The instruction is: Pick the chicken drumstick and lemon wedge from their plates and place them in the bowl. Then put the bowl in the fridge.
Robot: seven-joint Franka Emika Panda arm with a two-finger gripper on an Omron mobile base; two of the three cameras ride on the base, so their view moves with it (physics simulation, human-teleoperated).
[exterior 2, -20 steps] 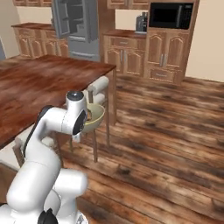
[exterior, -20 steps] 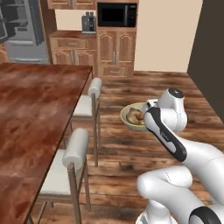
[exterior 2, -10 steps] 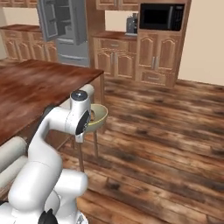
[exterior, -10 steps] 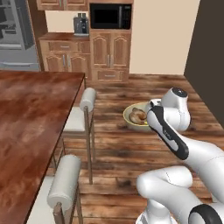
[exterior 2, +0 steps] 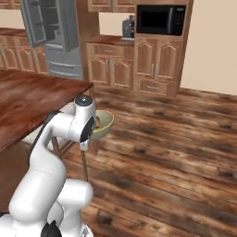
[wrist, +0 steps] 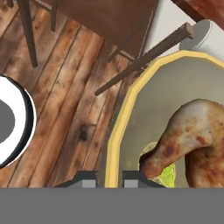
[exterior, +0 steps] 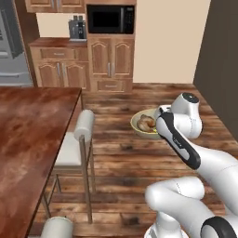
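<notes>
The olive-tan bowl (exterior: 145,124) hangs in the air over the wooden floor, its thick yellowish rim (wrist: 114,131) pinched between the tips of the claw (wrist: 109,178). Inside it, just beyond the claw, lies the golden-brown chicken drumstick (wrist: 192,135), with the yellow-green lemon wedge (wrist: 168,177) tucked under it. The grey steel fridge (exterior 2: 53,34) stands well away, its door open.

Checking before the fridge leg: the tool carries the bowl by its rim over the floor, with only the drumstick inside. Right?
Not quite. The hand view shows the lemon wedge under the drumstick too. The rest holds: the tool pinches the bowl rim, with floor below.
</notes>
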